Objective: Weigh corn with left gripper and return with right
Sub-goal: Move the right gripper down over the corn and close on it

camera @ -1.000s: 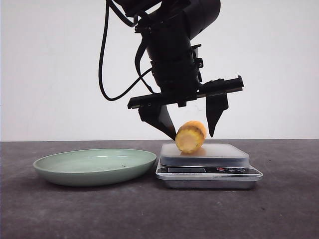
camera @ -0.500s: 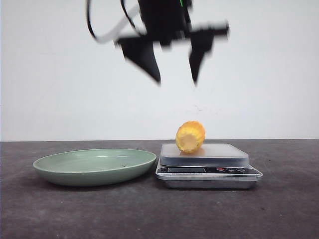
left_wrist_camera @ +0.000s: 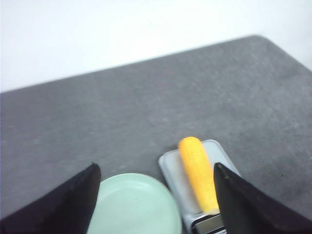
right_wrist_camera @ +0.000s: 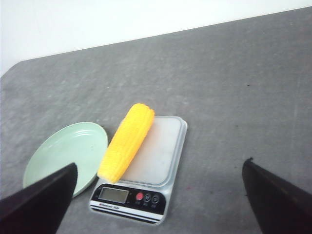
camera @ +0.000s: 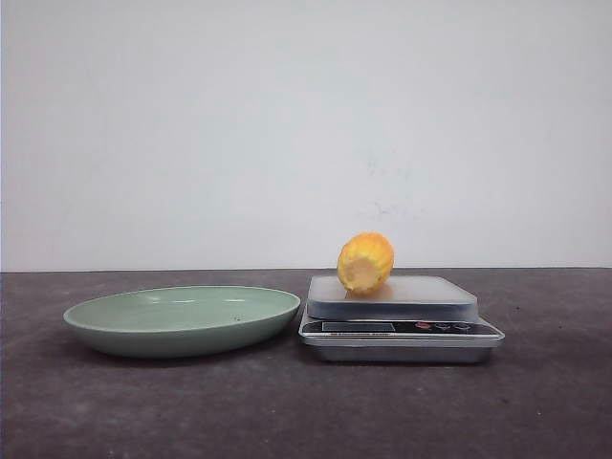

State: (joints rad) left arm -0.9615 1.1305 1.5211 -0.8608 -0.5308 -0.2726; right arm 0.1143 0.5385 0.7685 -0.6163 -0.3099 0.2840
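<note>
The corn (camera: 364,263) is a yellow-orange cob lying on the silver scale (camera: 402,330), its pale cut end facing the front camera. Neither gripper shows in the front view. In the left wrist view my left gripper (left_wrist_camera: 155,165) is open and empty, high above the table, with the corn (left_wrist_camera: 199,174) and the scale (left_wrist_camera: 169,168) far below between its fingers. In the right wrist view my right gripper (right_wrist_camera: 161,162) is open wide and empty, also high up. The corn (right_wrist_camera: 126,142) lies along one side of the scale (right_wrist_camera: 158,153) below it.
A pale green plate (camera: 182,320) stands empty just left of the scale on the dark grey table; it also shows in the left wrist view (left_wrist_camera: 134,204) and the right wrist view (right_wrist_camera: 66,146). A white wall is behind.
The left gripper, open around the corn on the scale one second ago, has risen up and left the front view. The corn stays on the scale.
</note>
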